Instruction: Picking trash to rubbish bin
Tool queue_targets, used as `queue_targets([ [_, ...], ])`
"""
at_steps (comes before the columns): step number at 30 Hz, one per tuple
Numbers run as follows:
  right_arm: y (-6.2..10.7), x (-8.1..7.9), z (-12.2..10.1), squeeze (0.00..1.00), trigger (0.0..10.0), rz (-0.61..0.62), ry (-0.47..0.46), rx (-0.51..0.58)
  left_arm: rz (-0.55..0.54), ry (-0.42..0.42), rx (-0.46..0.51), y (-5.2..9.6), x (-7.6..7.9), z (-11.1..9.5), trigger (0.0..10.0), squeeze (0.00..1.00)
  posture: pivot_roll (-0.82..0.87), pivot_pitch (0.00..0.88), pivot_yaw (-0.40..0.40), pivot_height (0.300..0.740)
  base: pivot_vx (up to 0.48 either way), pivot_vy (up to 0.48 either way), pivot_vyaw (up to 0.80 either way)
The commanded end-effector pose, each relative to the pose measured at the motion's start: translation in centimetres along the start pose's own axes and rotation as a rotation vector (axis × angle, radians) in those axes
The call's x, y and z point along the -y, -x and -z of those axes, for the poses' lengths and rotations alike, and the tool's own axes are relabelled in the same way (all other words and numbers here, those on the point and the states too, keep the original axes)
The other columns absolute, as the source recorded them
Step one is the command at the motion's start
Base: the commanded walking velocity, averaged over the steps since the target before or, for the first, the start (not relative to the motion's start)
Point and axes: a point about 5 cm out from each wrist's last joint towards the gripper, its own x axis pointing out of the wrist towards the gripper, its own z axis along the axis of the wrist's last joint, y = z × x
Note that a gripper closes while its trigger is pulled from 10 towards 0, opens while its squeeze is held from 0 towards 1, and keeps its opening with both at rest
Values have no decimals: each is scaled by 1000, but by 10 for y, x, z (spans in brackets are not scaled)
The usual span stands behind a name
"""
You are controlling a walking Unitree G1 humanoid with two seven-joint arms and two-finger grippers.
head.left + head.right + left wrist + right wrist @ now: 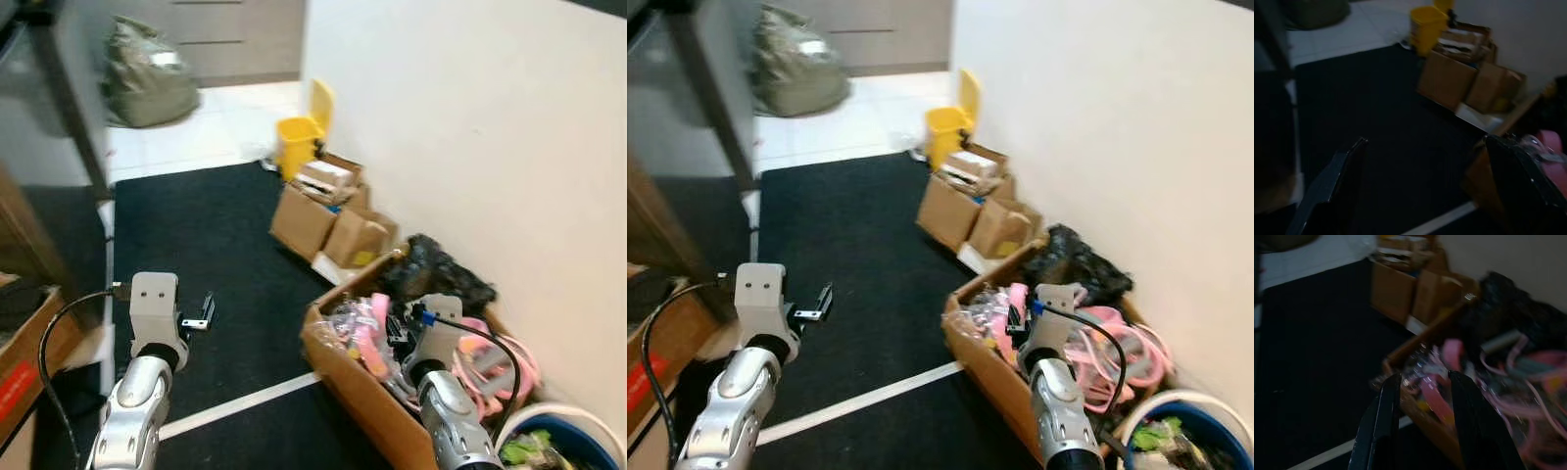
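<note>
the left hand [1420,191] hangs over the black mat [216,255] with its fingers [1332,181] spread wide and nothing between them. the right hand [1422,421] hovers above the near end of the big cardboard box [358,382], its fingers [1383,416] a narrow gap apart and holding nothing. that box lies against the white wall [490,127] and is heaped with pink plastic pieces [372,338] and a black bag [436,269]. past the box along the wall stand two smaller cardboard boxes [328,225], and beyond those the yellow bin [299,142] with its lid up. on the near side of the big box is a round blue tub [563,441] holding scraps. a grey-green sack [147,73] lies on the pale floor, well apart from the box, beyond the mat.
</note>
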Motion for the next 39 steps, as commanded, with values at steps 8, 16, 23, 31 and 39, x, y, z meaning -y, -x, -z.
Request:
queue_targets([
  [8,3,0,7,0,10000,-1,8,-20,4,7,-26,1,3,6,10000,0,83,94,-30,740,0,0,-800],
  [16,3,0,7,0,10000,-4,3,-23,-6,8,-30,3,2,8,10000,0,82,93,-32,740,0,0,-800],
  [23,3,0,7,0,10000,-1,5,-20,-13,4,-32,1,1,7,10000,0,81,92,-29,740,0,0,-800],
  [31,4,2,7,0,10000,3,5,-18,-7,0,-33,0,1,7,10000,0,77,98,-28,740,0,0,-800],
  [39,5,3,8,0,10000,30,0,-5,23,-19,-30,-4,1,4,10000,0,76,95,5,740,0,0,-800],
])
